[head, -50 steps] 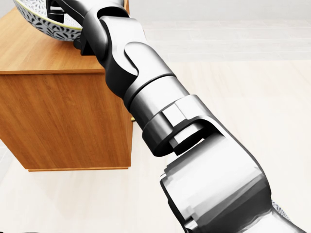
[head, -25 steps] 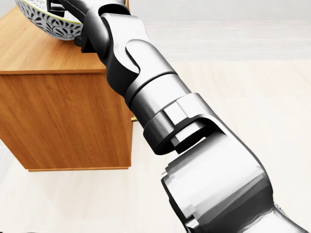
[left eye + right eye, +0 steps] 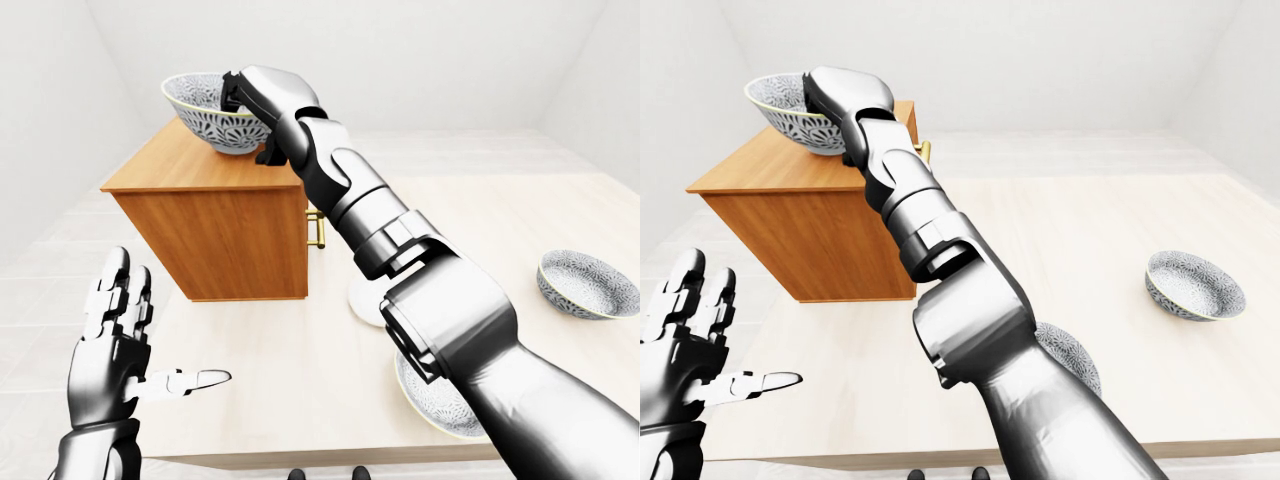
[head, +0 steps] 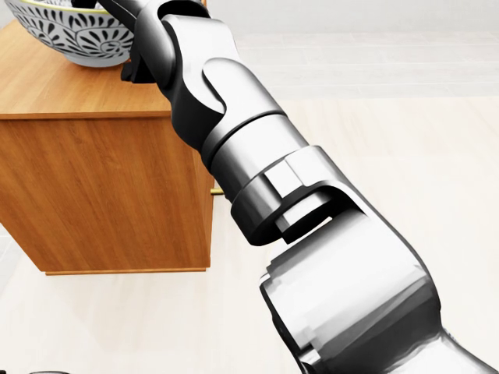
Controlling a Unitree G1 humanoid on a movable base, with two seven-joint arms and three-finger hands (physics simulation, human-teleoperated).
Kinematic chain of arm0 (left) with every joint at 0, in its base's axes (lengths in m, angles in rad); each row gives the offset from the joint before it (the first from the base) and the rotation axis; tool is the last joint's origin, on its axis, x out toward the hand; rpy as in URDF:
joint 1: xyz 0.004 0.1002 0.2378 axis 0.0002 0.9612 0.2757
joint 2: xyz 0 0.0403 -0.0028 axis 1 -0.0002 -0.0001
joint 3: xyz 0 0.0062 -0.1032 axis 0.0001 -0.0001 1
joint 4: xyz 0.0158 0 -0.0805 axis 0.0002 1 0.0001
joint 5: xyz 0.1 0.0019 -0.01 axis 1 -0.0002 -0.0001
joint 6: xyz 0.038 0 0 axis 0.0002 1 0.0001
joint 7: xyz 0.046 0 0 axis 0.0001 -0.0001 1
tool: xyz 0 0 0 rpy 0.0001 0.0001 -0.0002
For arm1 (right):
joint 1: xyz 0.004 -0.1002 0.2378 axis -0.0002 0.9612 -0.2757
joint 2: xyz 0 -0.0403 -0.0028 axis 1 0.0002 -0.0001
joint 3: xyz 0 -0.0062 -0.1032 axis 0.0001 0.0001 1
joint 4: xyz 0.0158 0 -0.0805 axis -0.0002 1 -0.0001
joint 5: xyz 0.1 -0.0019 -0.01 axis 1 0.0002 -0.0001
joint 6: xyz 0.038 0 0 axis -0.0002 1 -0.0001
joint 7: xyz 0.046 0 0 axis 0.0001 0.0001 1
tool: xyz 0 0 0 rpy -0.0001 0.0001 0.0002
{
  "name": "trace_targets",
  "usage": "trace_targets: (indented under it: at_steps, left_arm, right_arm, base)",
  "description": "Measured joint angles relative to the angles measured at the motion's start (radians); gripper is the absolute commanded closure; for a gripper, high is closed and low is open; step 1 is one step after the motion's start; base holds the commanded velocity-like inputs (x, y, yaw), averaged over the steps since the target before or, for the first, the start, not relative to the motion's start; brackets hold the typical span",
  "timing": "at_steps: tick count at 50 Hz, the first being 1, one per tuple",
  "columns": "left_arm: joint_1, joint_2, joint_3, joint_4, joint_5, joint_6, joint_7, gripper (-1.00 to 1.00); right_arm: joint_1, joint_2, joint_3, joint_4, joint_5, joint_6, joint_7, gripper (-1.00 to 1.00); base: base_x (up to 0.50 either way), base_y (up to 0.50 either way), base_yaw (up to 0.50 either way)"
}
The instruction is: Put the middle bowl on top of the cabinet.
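My right robot hand [image 3: 250,95] holds the bowl [image 3: 212,110] over the cabinet [image 3: 215,215]. Letting go is left. My left robot hand [image 3: 115,335] is wide open.

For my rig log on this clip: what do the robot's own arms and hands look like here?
Both arms are glossy silver-grey metal with black joints, built of rounded cylindrical segments. The right arm has a clevis-like bracket at the elbow and a dark wrist. The left hand has segmented silver fingers with black knuckle gaps. No cables, sleeves or markings show.

Plain white walls [image 3: 420,60], pale floor [image 3: 40,260], light wooden table [image 3: 1090,250], even bright light.
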Motion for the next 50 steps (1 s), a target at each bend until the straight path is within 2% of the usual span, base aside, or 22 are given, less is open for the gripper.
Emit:
trace_targets:
  at_steps: [13, 30, 32, 34, 50]
  left_arm:
    - [-0.001, 0.002, -0.002, 0.01, 0.002, 0.0, 0.001, -1.0]
    - [0.002, 0.002, -0.006, 0.017, 0.005, -0.001, 0.003, -1.0]
    - [0.002, 0.002, -0.007, 0.018, 0.006, -0.001, 0.003, -1.0]
    - [0.003, 0.002, -0.007, 0.019, 0.005, -0.002, 0.003, -1.0]
    - [0.001, 0.004, -0.003, 0.016, 0.002, 0.0, 0.004, -1.0]
  right_arm:
    - [-0.001, -0.001, 0.0, 0.001, 0.001, 0.0, -0.001, -0.53]
    - [-0.007, -0.006, -0.007, -0.003, -0.002, 0.0, -0.007, -0.68]
    - [-0.009, -0.008, -0.007, -0.003, -0.002, 0.0, -0.008, -0.75]
    - [-0.01, -0.009, -0.009, -0.004, -0.002, 0.0, -0.011, -1.0]
    - [-0.027, -0.028, -0.013, -0.005, 0.011, 0.0, -0.004, -1.0]
  base:
    - [0.0, 0.0, 0.0]
    - [0.0, 0.0, 0.0]
    - [0.0, 0.0, 0.0]
    - [0.0, 0.0, 0.0]
    - [0.0, 0.0, 0.0]
